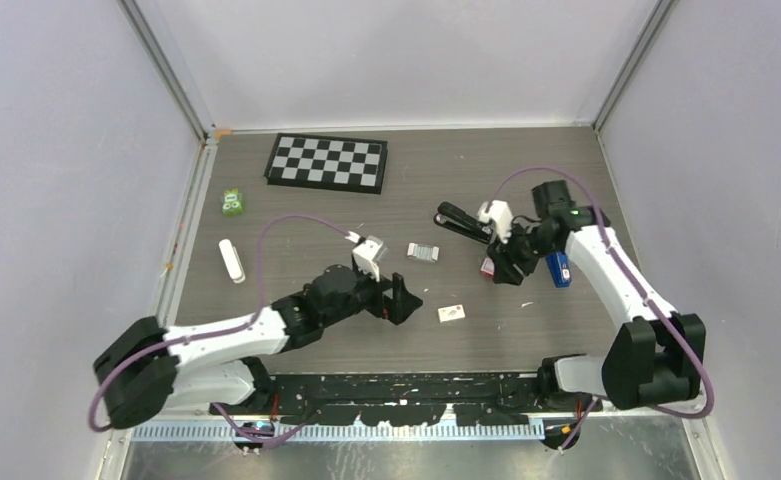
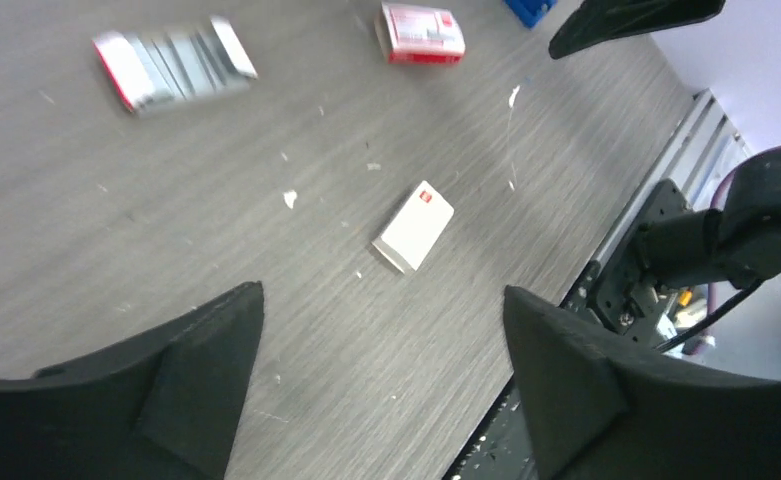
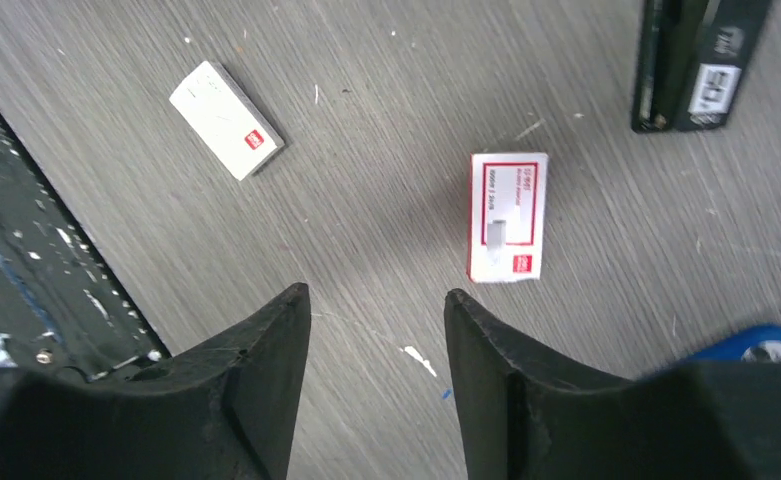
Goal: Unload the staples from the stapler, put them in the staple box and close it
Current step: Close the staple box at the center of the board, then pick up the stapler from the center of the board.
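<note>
Black stapler (image 1: 463, 222) lies on the grey wood table (image 1: 446, 160), near the right gripper (image 3: 376, 350). That gripper's fingers are a bit apart and hold nothing. The left gripper (image 2: 381, 380) is spread wide and empty, with a small white box (image 2: 414, 227) ahead of it. A blurry silver strip (image 2: 174, 65), maybe staples, lies close by.

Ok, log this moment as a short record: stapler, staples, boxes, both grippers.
stapler: black stapler lying on the table, touched by neither gripper
staples: staple strips in a red-and-white box on the table, left of the stapler
staple box: red-and-white staple box lying flat, ahead of the right gripper's fingers
white box: small white box lying flat, nearer the arm bases
left gripper: open, empty
right gripper: open, empty
</note>
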`<state>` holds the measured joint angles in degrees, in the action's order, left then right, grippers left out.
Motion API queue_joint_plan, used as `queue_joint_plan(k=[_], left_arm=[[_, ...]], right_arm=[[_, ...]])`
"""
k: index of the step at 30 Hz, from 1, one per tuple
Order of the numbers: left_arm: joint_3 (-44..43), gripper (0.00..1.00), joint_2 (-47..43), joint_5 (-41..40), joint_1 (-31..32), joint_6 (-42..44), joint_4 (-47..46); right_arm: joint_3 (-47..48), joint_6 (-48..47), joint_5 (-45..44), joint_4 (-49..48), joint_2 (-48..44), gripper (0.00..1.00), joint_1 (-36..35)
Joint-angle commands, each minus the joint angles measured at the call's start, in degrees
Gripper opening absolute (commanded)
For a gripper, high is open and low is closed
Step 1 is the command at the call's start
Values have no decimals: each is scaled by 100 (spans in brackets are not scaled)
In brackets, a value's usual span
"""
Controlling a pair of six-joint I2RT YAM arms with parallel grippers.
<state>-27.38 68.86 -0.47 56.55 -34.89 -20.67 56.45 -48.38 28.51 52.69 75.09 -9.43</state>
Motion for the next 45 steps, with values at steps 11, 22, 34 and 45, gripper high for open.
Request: queue_joint_plan(k=[11, 22, 34, 45], left_arm=[[-2024, 100, -1180, 1167, -1264, 2215, 2503], [-2707, 100, -1393, 1362, -1465, 3765, 4149], [-2283, 100, -1708, 890, -1715, 4166, 4259], [-2246, 100, -1684, 979, -1851, 4223, 4264]], right_arm=[[380, 1031, 1841, -122, -1290, 99, 1135], [2075, 1254, 905, -173, 620, 100, 394], [4067, 1598, -1038, -685, 3629, 98, -652], [4793, 1629, -740, -450, 4653, 72, -786]])
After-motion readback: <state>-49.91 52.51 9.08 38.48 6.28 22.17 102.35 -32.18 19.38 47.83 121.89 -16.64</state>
